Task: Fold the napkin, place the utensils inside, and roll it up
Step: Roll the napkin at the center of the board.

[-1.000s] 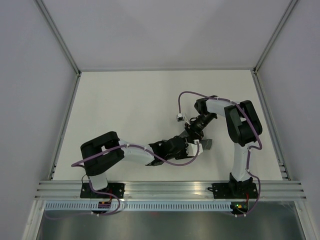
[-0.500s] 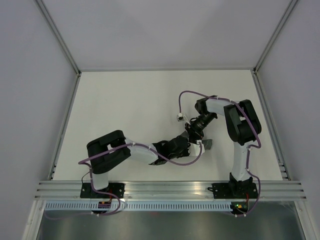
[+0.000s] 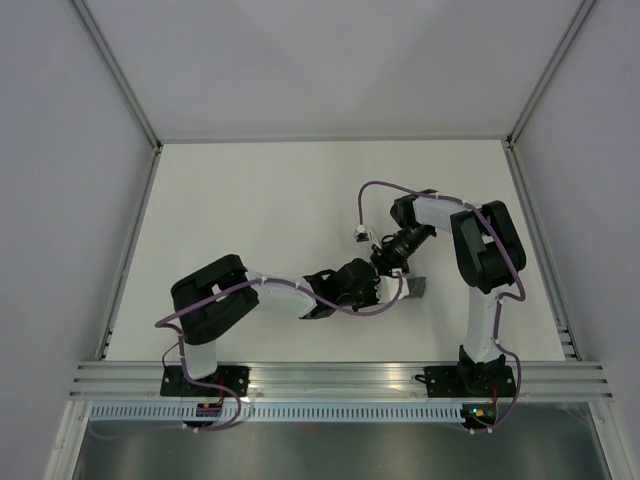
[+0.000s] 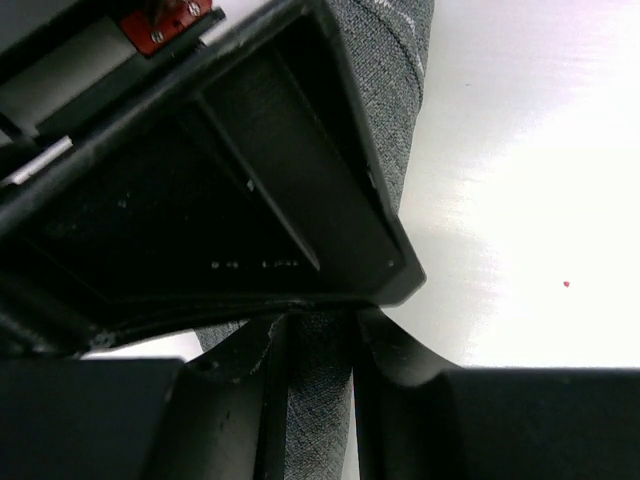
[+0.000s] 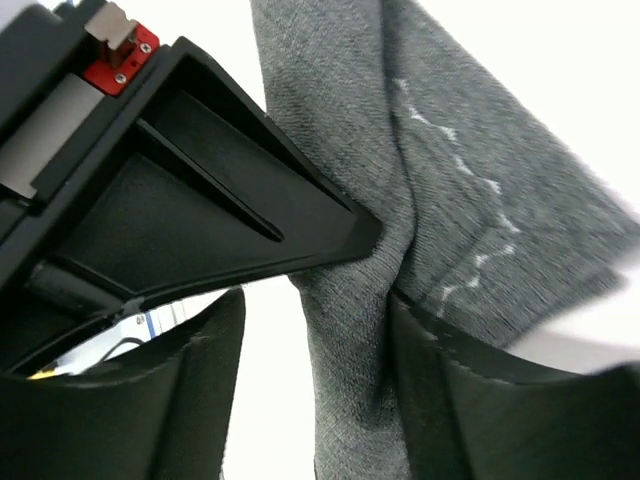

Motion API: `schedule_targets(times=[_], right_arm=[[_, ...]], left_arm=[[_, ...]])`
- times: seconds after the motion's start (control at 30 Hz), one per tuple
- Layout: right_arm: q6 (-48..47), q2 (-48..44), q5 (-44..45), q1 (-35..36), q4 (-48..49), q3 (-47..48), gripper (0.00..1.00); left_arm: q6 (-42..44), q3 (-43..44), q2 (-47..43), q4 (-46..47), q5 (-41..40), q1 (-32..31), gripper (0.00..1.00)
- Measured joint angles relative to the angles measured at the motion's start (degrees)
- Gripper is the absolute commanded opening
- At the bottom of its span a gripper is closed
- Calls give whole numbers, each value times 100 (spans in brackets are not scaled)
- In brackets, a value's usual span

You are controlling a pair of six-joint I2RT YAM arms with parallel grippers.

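As the napkin (image 3: 416,288) lies now: bunched into a narrow grey bundle on the table (image 3: 250,220), beyond the right arm base (image 3: 470,378) and a little to its left; the stitched line shows on the outside.
Left gripper (image 3: 378,290): it reaches across to that same place left of the base. The jaws are narrow and the cloth fills all the space between its fingers (image 4: 420,410), so I judge it is gripping.
Right gripper (image 3: 396,272): seen from the base, it is just beyond the left one. The jaws are fairly wide open around the cloth, which touches one finger (image 5: 455,400), but a light gap shows at the other, so I take it as not clamped.
Utensils: I see none; whether they are inside the bundle I cannot tell.
Step in hand: I judge it is the rolling, near its end.
How I do it well: I hold with the left and turn the right slowly. I keep the cloth tight and low on the table, and I take care that the two grippers, very close together, do not press on each other.
Risk: the bundle may loosen if both let go together.
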Motion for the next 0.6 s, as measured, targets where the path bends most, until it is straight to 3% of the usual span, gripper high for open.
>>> schedule_targets(times=[0.07,0.13,0.43,0.6], right_arm=[[114,-74,111,-35,85,7,69],[282,-136,192,-122,151,68,79],[885,-586,120,-1123,774,745,81],[984,-870,-380,-1816,817,883,79]], left_arm=[[-76,26,2,-33,144,59,2],[-142,70,13,-83,264,105,2],[-448,236,61,-304,901,374,2],[-717,741,249,-968,1561,667,2]])
